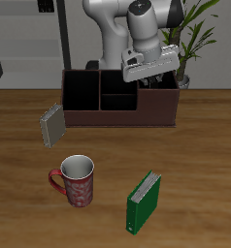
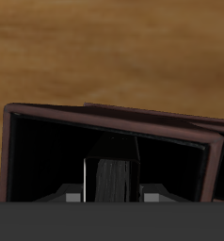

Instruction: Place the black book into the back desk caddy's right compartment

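Note:
My gripper (image 1: 152, 81) hangs over the back desk caddy (image 1: 117, 118), a long, dark maroon-brown open-topped box at the table's back. It is above the caddy's right compartment (image 1: 164, 97), the large undivided end section. In the wrist view the gripper (image 2: 112, 194) is shut on the black book (image 2: 114, 181). The book stands upright between the fingers, its pale page edge showing, and reaches down into the dark right compartment (image 2: 48, 160) inside the caddy's rim (image 2: 114, 115). In the exterior view the book cannot be told apart from the dark interior.
A grey book (image 1: 52, 124) leans beside the caddy's other end. A red patterned mug (image 1: 77, 179) and an upright green book (image 1: 143, 201) stand nearer the table's front edge. A potted plant (image 1: 190, 44) stands behind the caddy.

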Controlling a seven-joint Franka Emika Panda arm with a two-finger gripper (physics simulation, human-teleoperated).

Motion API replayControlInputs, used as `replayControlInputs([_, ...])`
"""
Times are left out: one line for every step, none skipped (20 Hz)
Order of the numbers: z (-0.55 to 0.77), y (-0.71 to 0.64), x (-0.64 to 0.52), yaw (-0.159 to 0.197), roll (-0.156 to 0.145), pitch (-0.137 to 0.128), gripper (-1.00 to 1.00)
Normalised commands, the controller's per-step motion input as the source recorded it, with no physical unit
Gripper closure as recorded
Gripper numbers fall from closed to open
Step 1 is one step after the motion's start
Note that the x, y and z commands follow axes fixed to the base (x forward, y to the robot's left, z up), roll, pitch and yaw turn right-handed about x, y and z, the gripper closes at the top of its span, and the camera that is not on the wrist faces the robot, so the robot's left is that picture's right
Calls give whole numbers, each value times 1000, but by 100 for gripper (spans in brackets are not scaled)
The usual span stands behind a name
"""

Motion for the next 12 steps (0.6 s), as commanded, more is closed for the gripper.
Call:
replayControlInputs([13,28,42,0,0,0,-100])
replayControlInputs([105,-4,-60,5,-3,-19,-100])
replayControlInputs([55,-14,22,11,-4,-4,-100])
replayControlInputs([177,-156,-88,-19,-40,-10,-100])
replayControlInputs([56,-49,3,-14,-14,-1,-100])
replayControlInputs([225,-103,-35,46,3,-32,-100])
replayControlInputs([173,-153,-2,-31,-34,-35,-100])
replayControlInputs([172,-108,-6,-27,-9,-25,-100])
replayControlInputs([146,-77,-11,5,-1,4,-100])
replayControlInputs([235,-143,-60,7,-21,-40,-100])
replayControlInputs([208,-127,1,-7,-32,-30,-100])
replayControlInputs([142,-67,-10,13,11,-9,-100])
